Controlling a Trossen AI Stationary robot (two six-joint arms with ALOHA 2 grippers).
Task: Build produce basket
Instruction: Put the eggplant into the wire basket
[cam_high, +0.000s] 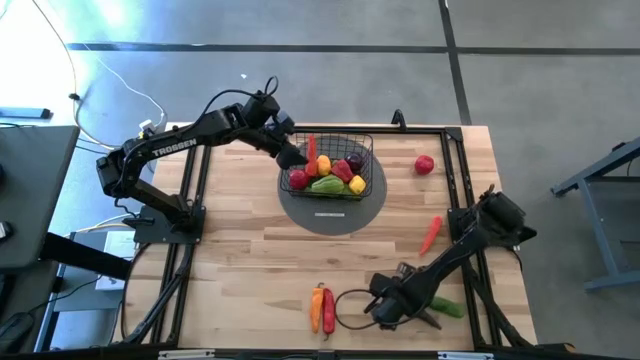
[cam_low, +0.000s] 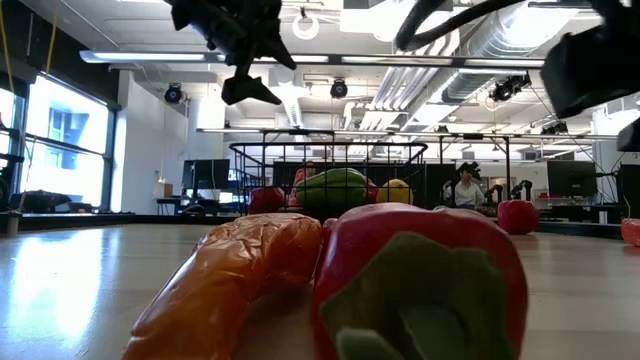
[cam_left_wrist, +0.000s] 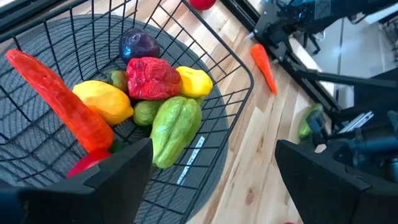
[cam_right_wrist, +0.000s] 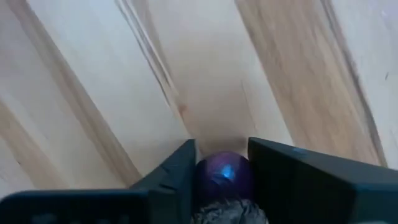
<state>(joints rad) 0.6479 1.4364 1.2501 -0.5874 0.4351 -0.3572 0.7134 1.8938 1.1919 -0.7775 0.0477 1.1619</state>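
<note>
Overhead, the basket (cam_high: 340, 165) sits on a round grey mat (cam_high: 372, 205) at the table's (cam_high: 250, 260) centre, holding several pieces of produce: a long red pepper (cam_left_wrist: 59, 99), a yellow pepper (cam_left_wrist: 106, 101), a crinkled red pepper (cam_left_wrist: 152, 78), a lemon (cam_left_wrist: 194, 82), a green pepper (cam_left_wrist: 174, 127) and a purple eggplant (cam_left_wrist: 140, 45). The left gripper (cam_high: 292, 155) hovers at the basket's left rim, fingers spread, holding nothing. The right gripper (cam_right_wrist: 219, 180) is down at the near edge of the table, its fingers pressed against a purple eggplant (cam_right_wrist: 222, 177) lying on the wood. Loose produce lies around: a red tomato (cam_high: 425, 164), an orange carrot (cam_high: 430, 234), an orange and red pepper pair (cam_high: 322, 308), and a green piece (cam_high: 447, 307) beside the right arm.
</note>
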